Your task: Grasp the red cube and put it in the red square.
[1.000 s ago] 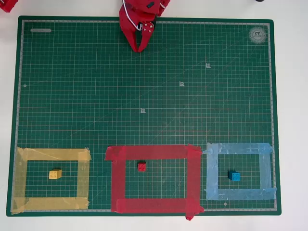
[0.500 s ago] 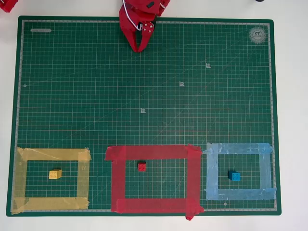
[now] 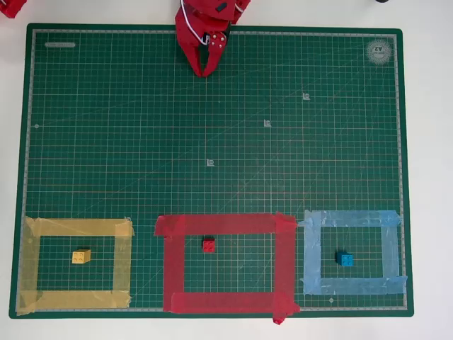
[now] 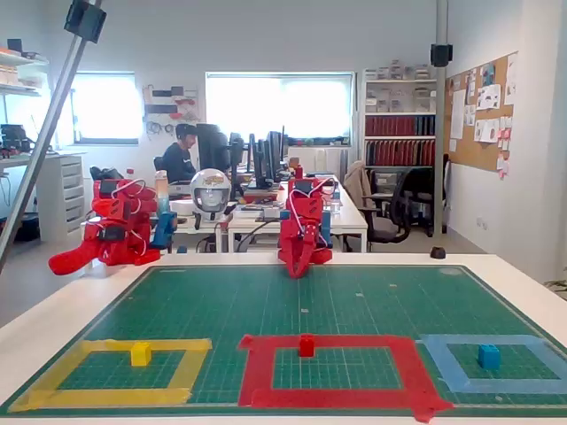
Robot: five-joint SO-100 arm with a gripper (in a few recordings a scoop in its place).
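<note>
Nearest the fixed camera, along the front edge of the green cutting mat [image 3: 212, 127], lie three tape outlines; I identify the red square [image 3: 285, 262] as the middle one, between the yellow tape outline [image 3: 122, 265] and the light blue tape outline [image 3: 391, 248]. The red cube [image 3: 209, 245] sits on bare mat inside the red square, in the upper left part of its interior in the overhead view, close to the far strip but apart from the tape; the fixed view confirms it standing upright and clear of the tape [image 4: 306, 345]. The yellow cube [image 3: 81, 256] and the blue cube [image 3: 345, 259] each sit inside their own outlines and need no attention. At the far edge of the mat, the end effector [image 3: 205, 69] hangs tip-down with its fingers drawn together to a point and nothing held between them, well apart from the cube. I judge the placement condition already satisfied, so the step in hand is to keep the arm parked. Should a re-grasp be required, I would open the fingers fully before descending, approach from directly above, align them with two flat faces of the cube, and release it nearer the centre of the square, avoiding any drag across the tape strips on the table [image 3: 425, 142].
</note>
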